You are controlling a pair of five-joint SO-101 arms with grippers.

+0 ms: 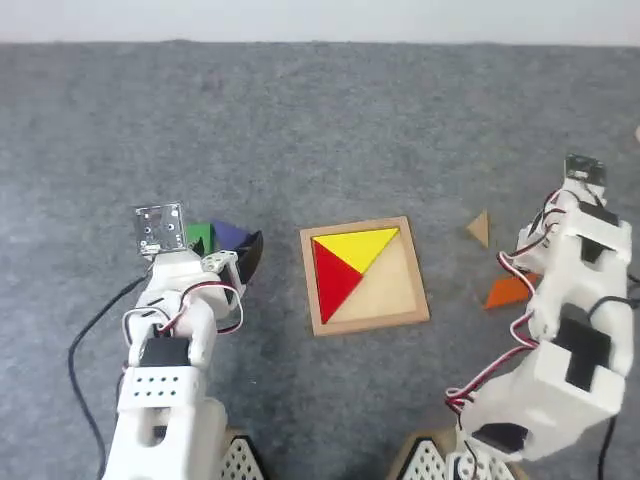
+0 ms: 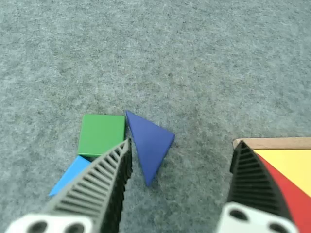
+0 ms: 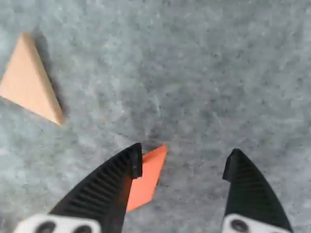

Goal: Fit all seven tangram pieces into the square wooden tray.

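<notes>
The square wooden tray (image 1: 413,296) lies mid-table, holding a yellow triangle (image 1: 357,246) and a red triangle (image 1: 332,277). The tray corner (image 2: 272,142) also shows in the left wrist view. My left gripper (image 2: 182,150) hangs open above the carpet, with the dark blue triangle (image 2: 149,142) just inside its one finger. A green square (image 2: 101,134) and a light blue piece (image 2: 69,175) lie beside that finger. My right gripper (image 3: 184,160) is open above the carpet, one finger over the orange piece (image 3: 146,177). A pale wooden triangle (image 3: 29,82) lies farther off.
Grey carpet covers the table. In the high view the pale wooden triangle (image 1: 480,229) and orange piece (image 1: 507,291) lie right of the tray; the green square (image 1: 200,236) and dark blue triangle (image 1: 230,236) lie left of it. The tray's right half is bare wood.
</notes>
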